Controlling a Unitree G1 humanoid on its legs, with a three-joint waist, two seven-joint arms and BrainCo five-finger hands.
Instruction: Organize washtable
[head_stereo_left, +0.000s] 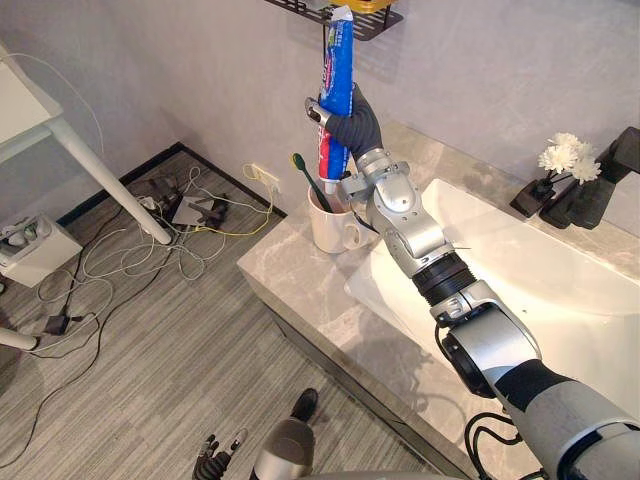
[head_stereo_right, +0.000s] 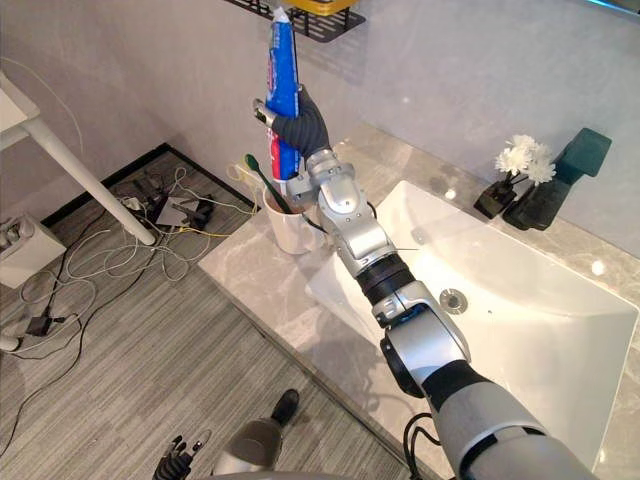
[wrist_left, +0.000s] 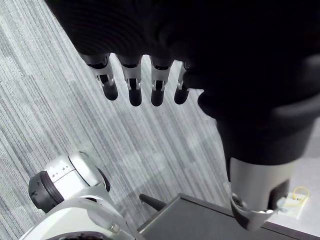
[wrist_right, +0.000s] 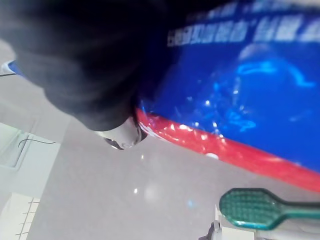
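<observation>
The right hand (wrist_right: 85, 65) shows as a dark ribbed cover lying against a blue toothpaste tube (wrist_right: 240, 90). One of its silver fingers (wrist_right: 122, 137) pokes out under the cover, touching the tube's lower edge. The tube runs aslant, blue with pale print and a red band along its lower edge. Just beneath it, apart from the red band, lies the green bristled head of a toothbrush (wrist_right: 250, 207), with its handle leading off sideways. Behind them lies a smooth grey surface (wrist_right: 125, 200) with small bright glints.

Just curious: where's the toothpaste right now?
In the left eye view, the right hand holds the toothpaste upright over the cup, at the counter's left end.
</observation>
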